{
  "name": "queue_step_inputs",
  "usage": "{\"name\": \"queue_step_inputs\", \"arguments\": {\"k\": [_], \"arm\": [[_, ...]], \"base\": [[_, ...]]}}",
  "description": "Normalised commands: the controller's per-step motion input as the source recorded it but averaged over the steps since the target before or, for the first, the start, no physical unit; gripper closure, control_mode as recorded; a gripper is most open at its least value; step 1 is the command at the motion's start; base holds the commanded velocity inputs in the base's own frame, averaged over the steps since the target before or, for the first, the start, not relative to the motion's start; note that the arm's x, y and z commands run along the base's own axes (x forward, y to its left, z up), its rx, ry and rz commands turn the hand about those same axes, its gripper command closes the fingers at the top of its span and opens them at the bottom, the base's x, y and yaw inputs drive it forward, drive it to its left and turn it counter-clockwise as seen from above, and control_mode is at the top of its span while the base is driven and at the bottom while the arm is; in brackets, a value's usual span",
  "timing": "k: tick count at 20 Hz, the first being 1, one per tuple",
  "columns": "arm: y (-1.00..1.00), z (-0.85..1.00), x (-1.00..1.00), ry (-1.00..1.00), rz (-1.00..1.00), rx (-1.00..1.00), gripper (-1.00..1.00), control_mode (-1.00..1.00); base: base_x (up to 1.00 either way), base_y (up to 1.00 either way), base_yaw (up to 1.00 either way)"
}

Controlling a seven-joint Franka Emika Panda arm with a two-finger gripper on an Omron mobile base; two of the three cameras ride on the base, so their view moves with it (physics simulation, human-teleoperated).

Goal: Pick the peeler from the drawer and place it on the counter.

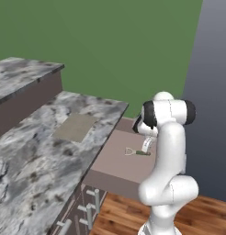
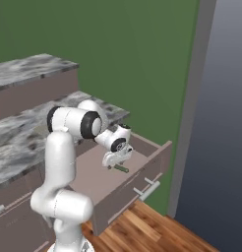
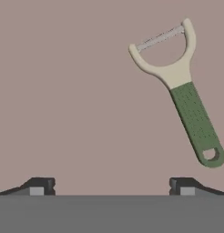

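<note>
The peeler (image 3: 184, 86) is shown with a dark green handle of stippled, matt plastic look, pitted with fine dots, and a pale cream, smooth Y-shaped head across which a thin, ridged, silvery metal blade is stretched. The drawer (image 3: 63, 91) bottom is rendered as a flat, matt mauve-brown surface without grain. At the left of the left base view, the counter (image 1: 27, 156) is seen as grey-and-white marbled stone with a mottled, dull finish. Warm brown wood planking with visible grain is seen on the floor (image 1: 202, 215) at the bottom. The cabinet handles (image 1: 89, 212) appear as smooth silvery metal bars.
</note>
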Motion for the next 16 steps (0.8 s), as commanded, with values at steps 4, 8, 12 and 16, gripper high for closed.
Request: {"name": "queue_step_inputs", "arguments": {"k": [4,8,12,16], "arm": [[0.0,-0.57,0.41,-0.21,0.09,0.0,-1.0,-1.0],[0.0,-0.29,0.52,-0.28,0.11,0.0,-1.0,-1.0],[0.0,-0.23,0.53,-0.27,0.11,0.0,-1.0,-1.0],[0.0,-0.73,0.27,-0.05,0.03,0.0,-1.0,-1.0]], "base": [[0.0,0.0,0.0],[0.0,0.0,0.0],[0.0,0.0,0.0],[0.0,0.0,0.0]]}}
